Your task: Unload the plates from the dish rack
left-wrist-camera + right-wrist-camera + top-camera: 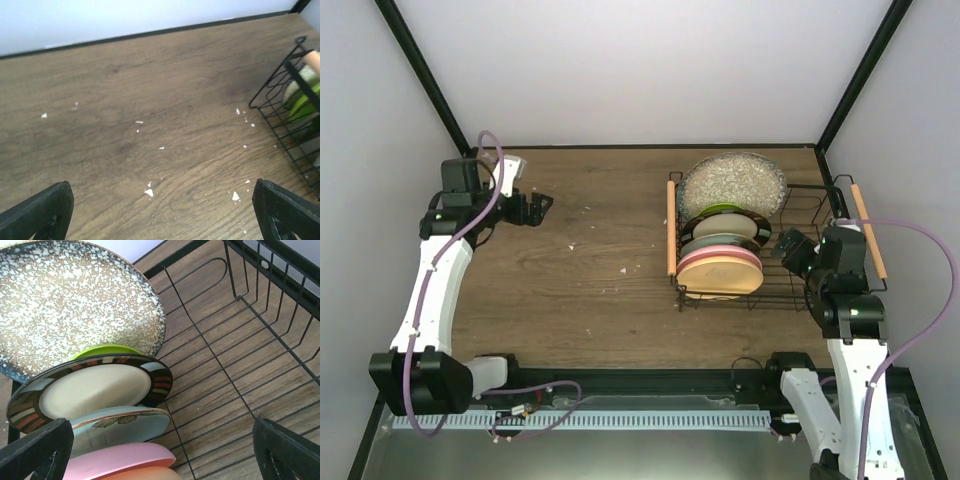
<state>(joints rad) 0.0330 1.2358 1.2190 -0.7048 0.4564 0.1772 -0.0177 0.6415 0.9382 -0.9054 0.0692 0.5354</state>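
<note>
From above, the dish rack [775,287] sits on the table's [590,290] right side. Its left half holds the plates leaning in a row: speckled grey plate [732,183] rearmost, then lime green plate [720,209], cream plate [725,228], pink plate [718,256] and pale orange plate [720,278]. The left gripper [542,205] hangs over bare wood, well apart from the rack. The right gripper [782,243] is over the rack's right half; its jaws are probably spread, though small here.

The left wrist view shows jaws wide with nothing between them, over white flecks [148,192].

The right wrist view shows jaws wide and holding nothing, and a mint flowered plate [125,424] between the cream and pink ones.
</note>
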